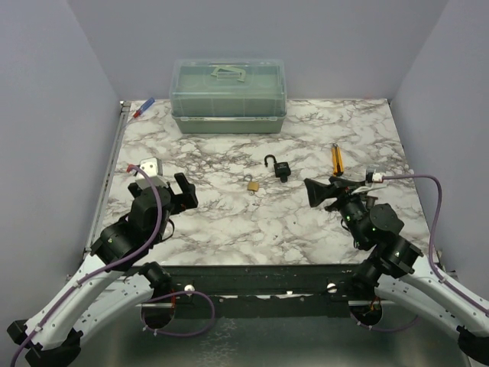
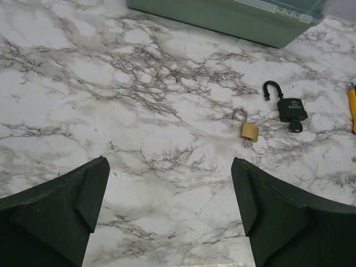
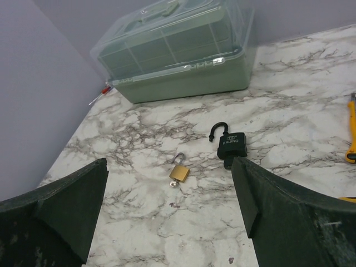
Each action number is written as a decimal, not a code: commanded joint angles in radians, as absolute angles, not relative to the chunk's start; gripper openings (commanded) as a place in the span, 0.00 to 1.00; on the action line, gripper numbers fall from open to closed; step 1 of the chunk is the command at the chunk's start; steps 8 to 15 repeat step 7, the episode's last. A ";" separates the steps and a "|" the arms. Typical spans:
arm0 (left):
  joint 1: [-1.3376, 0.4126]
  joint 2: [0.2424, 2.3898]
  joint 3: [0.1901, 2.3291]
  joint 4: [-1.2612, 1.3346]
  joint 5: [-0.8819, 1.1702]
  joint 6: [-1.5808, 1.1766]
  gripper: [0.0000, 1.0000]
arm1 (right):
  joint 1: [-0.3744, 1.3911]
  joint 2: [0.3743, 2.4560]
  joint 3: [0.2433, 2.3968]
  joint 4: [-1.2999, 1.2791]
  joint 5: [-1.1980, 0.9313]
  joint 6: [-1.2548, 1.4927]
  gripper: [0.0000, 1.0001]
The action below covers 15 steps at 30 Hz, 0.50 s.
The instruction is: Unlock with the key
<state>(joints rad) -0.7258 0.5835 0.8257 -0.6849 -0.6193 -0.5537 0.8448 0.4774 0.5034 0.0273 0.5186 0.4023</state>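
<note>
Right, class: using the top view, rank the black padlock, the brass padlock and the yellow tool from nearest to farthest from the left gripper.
1. Brass padlock: mid-table, to the right of the left gripper.
2. Black padlock: just past the brass one, further right and back.
3. Yellow tool: far over on the right side.

Bright, even overhead light, soft faint shadows, all three views sharp.
</note>
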 commanded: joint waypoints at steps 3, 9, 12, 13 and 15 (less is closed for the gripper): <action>-0.719 0.577 0.814 -0.670 -0.632 -0.537 0.99 | 0.847 0.470 0.493 0.023 0.556 0.413 1.00; -0.719 0.569 0.812 -0.670 -0.633 -0.538 0.99 | 0.847 0.462 0.489 0.021 0.548 0.419 1.00; -0.719 0.569 0.812 -0.670 -0.633 -0.538 0.99 | 0.847 0.462 0.489 0.021 0.548 0.419 1.00; -0.719 0.569 0.812 -0.670 -0.633 -0.538 0.99 | 0.847 0.462 0.489 0.021 0.548 0.419 1.00; -0.719 0.569 0.812 -0.670 -0.633 -0.538 0.99 | 0.847 0.462 0.489 0.021 0.548 0.419 1.00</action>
